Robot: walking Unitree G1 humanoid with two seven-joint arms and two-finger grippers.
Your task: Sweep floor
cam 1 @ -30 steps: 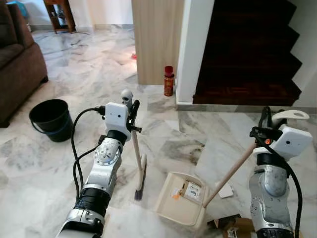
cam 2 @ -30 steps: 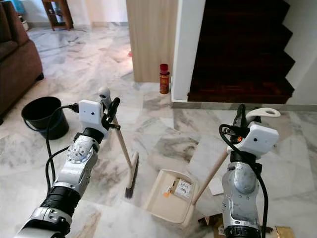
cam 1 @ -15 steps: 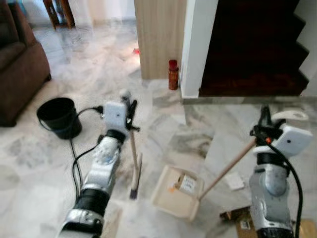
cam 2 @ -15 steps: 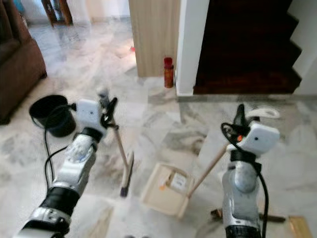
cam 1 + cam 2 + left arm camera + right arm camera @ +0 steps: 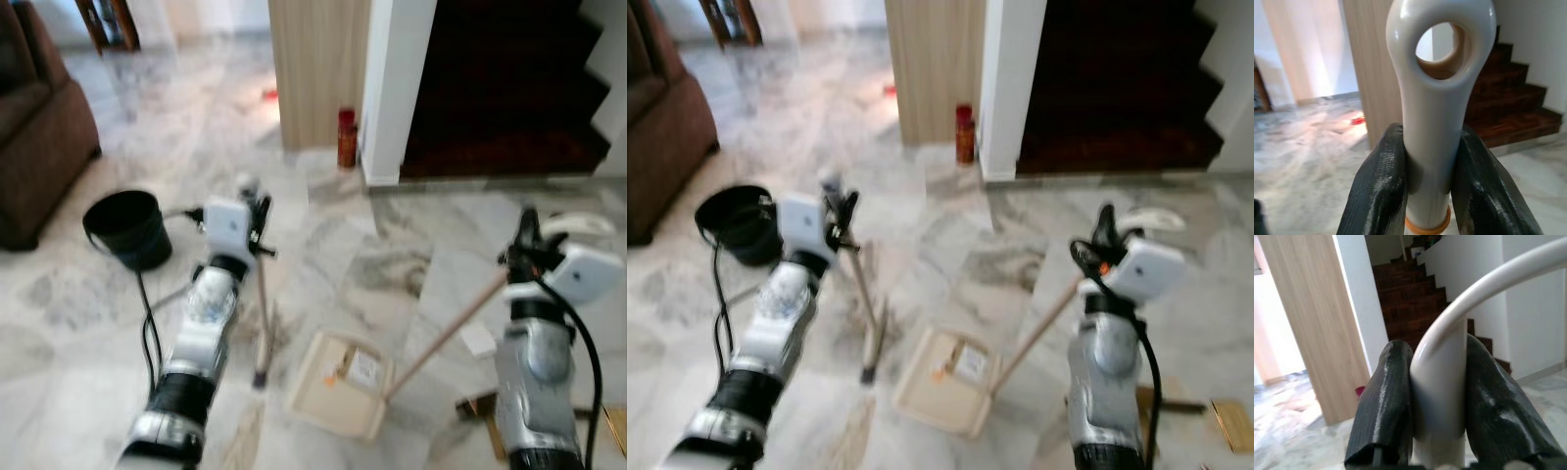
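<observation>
In the left eye view, which is blurred, a cream plastic dustpan (image 5: 338, 382) lies flat on the grey-veined marble floor (image 5: 372, 255) and serves as the landmark here. Its long tan wooden handle (image 5: 446, 328) slants up from the pan's right edge to the right gripper (image 5: 529, 245), whose silver arm stands to the right of the pan. To the left of the pan a short broom with a tan stick and dark bristles (image 5: 263, 313) stands almost upright, bristles on the floor just beside the pan, its top held by the left gripper (image 5: 257, 211). A black round bucket (image 5: 127, 228) sits well to the left of the pan and farther off. Beyond the pan a red bottle (image 5: 346, 139) stands at the foot of a white pillar (image 5: 397, 88), with a dark wooden staircase (image 5: 509, 88) to the pillar's right and a brown sofa (image 5: 39, 137) far to the left. A white scrap (image 5: 479, 340) lies right of the pan.

The right eye view shows the same layout, equally blurred.

In the left wrist view, the two black fingers (image 5: 1378, 191) are clenched on the broom's pale grey plastic grip with a hanging hole (image 5: 1437, 98).

In the right wrist view, the black fingers (image 5: 1383, 406) are clamped around the dustpan handle's white curved plastic loop (image 5: 1449, 382).
</observation>
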